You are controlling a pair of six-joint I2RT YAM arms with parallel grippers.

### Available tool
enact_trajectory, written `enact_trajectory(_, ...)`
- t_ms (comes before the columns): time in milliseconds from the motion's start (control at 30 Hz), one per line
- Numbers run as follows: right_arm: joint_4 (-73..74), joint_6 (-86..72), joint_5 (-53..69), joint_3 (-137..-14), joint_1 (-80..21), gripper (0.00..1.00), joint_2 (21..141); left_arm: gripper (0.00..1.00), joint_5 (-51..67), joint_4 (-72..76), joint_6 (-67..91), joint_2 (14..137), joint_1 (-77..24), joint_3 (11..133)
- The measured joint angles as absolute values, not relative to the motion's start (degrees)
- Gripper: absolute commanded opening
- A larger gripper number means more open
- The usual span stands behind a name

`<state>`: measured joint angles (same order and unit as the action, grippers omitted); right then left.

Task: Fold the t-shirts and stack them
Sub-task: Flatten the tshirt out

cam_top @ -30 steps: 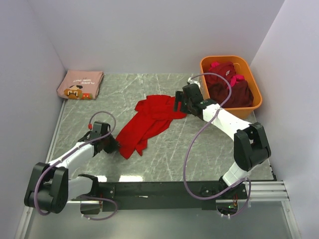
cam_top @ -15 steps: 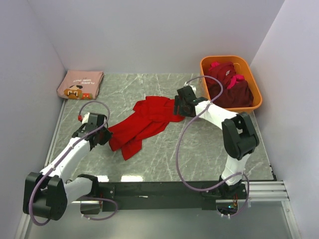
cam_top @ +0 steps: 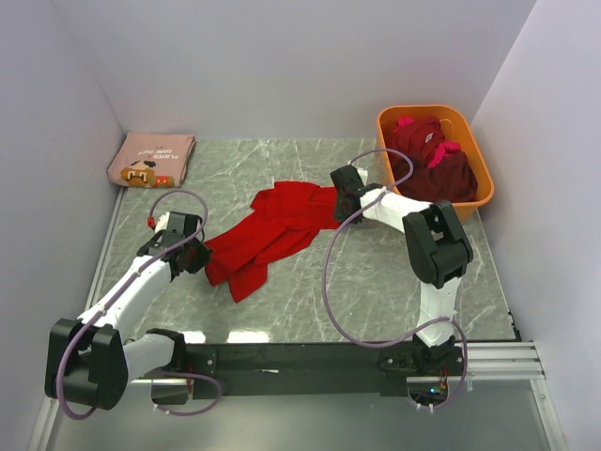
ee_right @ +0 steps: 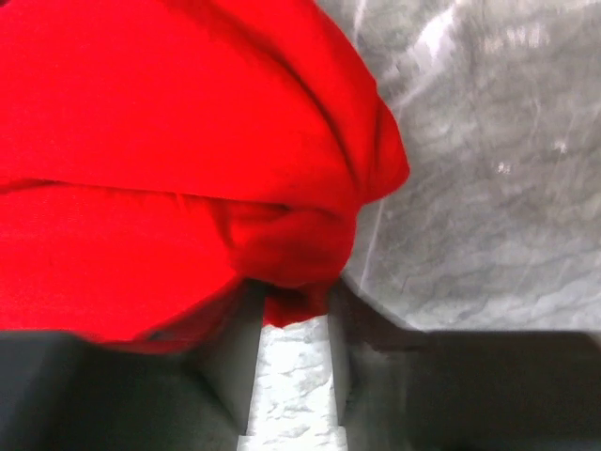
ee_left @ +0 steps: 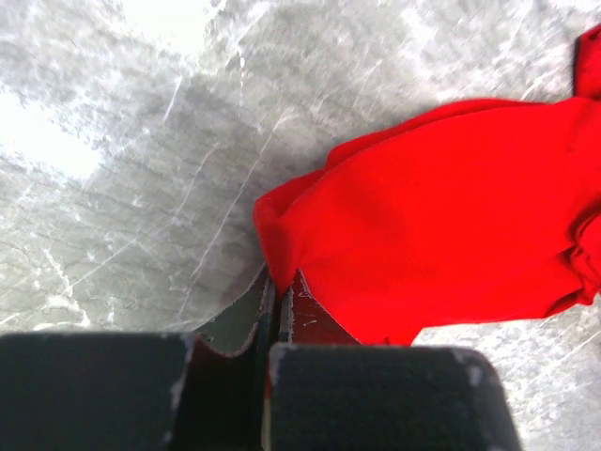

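Note:
A bright red t-shirt [cam_top: 277,230] lies crumpled and stretched across the middle of the marble table. My left gripper [cam_top: 199,258] is shut on its near-left corner; in the left wrist view the red cloth [ee_left: 441,216] runs right into the closed left gripper [ee_left: 279,282]. My right gripper [cam_top: 336,197] sits at the shirt's far-right edge. In the right wrist view a bunched fold of the shirt [ee_right: 169,169] is pinched at the tips of the right gripper [ee_right: 293,301]. Dark maroon t-shirts [cam_top: 434,169] lie in the tub. A folded dusty-pink t-shirt [cam_top: 150,160] lies at the far left.
An orange plastic tub [cam_top: 427,110] stands at the far right corner, just behind my right arm. White walls close in the table on the left, back and right. The arms' black base rail [cam_top: 300,357] runs along the near edge.
The right gripper's jaws have narrowed from wide apart onto the shirt's right edge. The left gripper lifted the shirt's corner a little and shifted it slightly to the left.

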<state>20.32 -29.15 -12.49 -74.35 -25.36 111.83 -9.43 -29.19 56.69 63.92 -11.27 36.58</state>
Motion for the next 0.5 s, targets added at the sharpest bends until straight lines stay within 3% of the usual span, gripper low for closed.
enact_trajectory(67,20.1,-29.5,-12.4,-74.6,-25.3,0.09,111.9,0.01,-10.0,-29.4,56.7,63.9,-11.3,37.1)
enact_trajectory(133,20.0,-29.6,-12.4,-75.3,-25.3,0.00,111.9,0.01,-10.5,-29.5,56.7,63.8,-11.3,37.9)
enact_trajectory(300,19.8,-29.5,-12.4,-75.2,-25.3,0.00,109.6,0.01,-10.9,-29.6,56.7,62.4,-11.2,40.4)
enact_trajectory(500,21.1,-27.7,-12.4,-73.8,-25.5,0.00,96.9,0.01,-12.0,-29.9,56.8,57.6,-11.2,45.1)
